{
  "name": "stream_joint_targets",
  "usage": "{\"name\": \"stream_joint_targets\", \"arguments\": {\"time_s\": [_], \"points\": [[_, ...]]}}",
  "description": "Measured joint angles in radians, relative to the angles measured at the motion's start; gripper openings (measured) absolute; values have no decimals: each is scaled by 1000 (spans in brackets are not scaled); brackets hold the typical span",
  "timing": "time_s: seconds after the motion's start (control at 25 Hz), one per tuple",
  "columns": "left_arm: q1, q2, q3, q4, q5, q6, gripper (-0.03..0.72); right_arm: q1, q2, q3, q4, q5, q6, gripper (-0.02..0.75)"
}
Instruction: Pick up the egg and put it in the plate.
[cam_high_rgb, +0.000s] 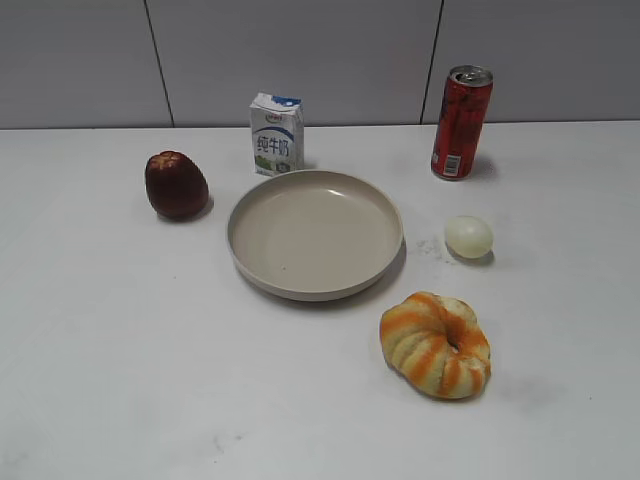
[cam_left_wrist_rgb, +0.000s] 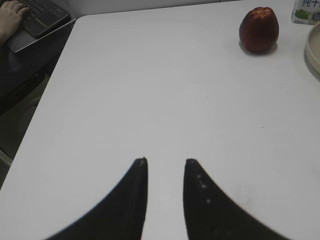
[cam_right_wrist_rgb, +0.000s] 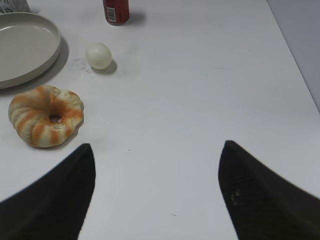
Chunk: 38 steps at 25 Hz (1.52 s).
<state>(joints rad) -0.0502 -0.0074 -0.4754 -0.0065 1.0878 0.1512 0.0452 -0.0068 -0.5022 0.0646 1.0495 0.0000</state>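
The egg (cam_high_rgb: 468, 237), small and pale cream, lies on the white table just right of the plate (cam_high_rgb: 250, 200), a wide beige dish that holds nothing. The right wrist view shows the egg (cam_right_wrist_rgb: 98, 55) far ahead to the left, beside the plate's rim (cam_right_wrist_rgb: 52, 35). My right gripper (cam_right_wrist_rgb: 157, 150) is wide open and empty, over bare table well short of the egg. My left gripper (cam_left_wrist_rgb: 165, 161) has a narrow gap between its fingers and holds nothing, over bare table at the left. Neither gripper shows in the exterior view.
A striped orange-and-cream bread ring (cam_high_rgb: 436, 344) lies in front of the egg. A red can (cam_high_rgb: 461, 122) stands behind it. A milk carton (cam_high_rgb: 276, 133) stands behind the plate and a dark red apple (cam_high_rgb: 176, 185) to its left. A laptop (cam_left_wrist_rgb: 35, 20) lies off the table's left edge.
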Motion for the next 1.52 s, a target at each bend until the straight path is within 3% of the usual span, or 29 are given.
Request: {"name": "stream_joint_targets", "arguments": {"time_s": [0.96,1.2,1.52], "points": [[0,0,0,0,0,0,189,0,29,-8,5,-25,12,580],[0,0,0,0,0,0,189,0,194,-8,9,-394,16,636],[0,0,0,0,0,0,189,0,681,19,-16,-905,16,669]]}}
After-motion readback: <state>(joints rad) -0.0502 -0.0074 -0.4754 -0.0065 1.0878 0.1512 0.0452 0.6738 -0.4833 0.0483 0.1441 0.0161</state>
